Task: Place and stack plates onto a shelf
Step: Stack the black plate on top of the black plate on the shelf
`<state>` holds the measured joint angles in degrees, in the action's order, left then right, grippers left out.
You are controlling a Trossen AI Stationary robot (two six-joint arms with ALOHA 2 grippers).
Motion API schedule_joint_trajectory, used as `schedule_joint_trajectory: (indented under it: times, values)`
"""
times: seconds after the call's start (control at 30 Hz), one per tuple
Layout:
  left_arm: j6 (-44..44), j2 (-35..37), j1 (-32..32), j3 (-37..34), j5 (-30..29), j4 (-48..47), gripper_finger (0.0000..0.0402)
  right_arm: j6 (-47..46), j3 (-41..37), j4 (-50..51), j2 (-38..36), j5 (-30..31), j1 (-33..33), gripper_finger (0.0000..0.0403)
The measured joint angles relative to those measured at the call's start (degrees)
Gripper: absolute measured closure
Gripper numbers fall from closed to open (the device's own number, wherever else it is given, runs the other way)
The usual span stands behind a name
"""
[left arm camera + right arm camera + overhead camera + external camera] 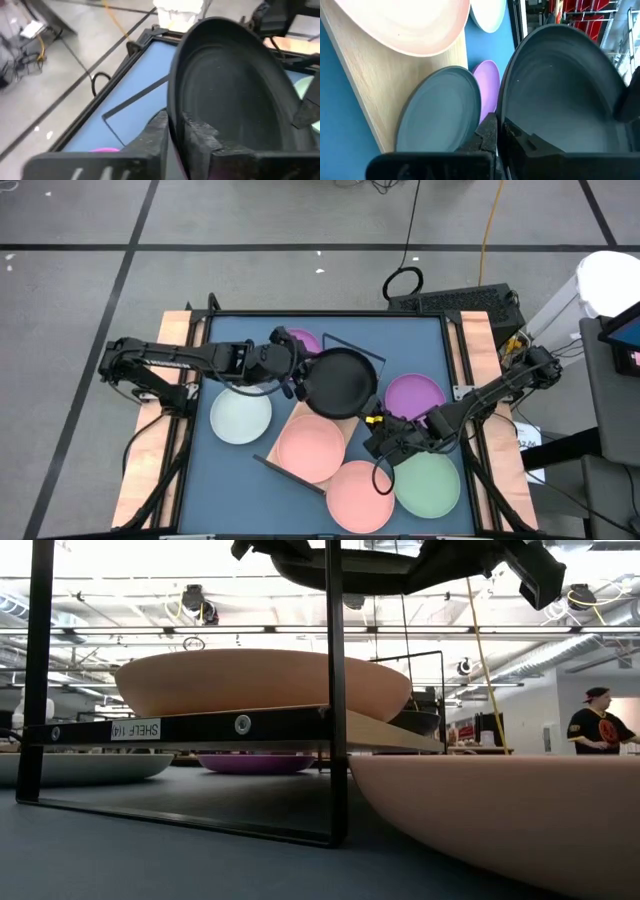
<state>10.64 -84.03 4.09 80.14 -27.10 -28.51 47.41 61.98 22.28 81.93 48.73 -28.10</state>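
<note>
A black plate hangs in the air over the wooden shelf, held by my right gripper. My left gripper is just opening at its left rim, and my right gripper is shut on its near-right rim. Beneath it, a second black plate lies on the shelf board. A pink plate rests on the board's near part. On the table lie another pink plate, a green plate, a pale plate and two purple plates. My left gripper is letting go of the black plate's rim on its left side, with one finger on the inner face and one on the underside. The fingers come in about level from the table's left. The plate is lifted clear above the shelf, roughly level. My right gripper pinches the same plate's rim on its near-right side, one finger on each face. It comes in slanting from the table's right and near side. The plate is clear of everything below.
The shelf's black wire frame stands upright near the low camera, and more of it shows past the held plate. A person stands in the room beyond. Bare blue table lies toward the far right.
</note>
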Motion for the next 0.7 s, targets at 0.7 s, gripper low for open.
schedule_joint_trajectory:
  times: [0.7]
  values:
    - [-6.7,3.7,2.1,0.0,-4.5,-6.9,0.0193,-12.2,0.0,-0.4,-0.2,-4.7,0.0,0.0403]
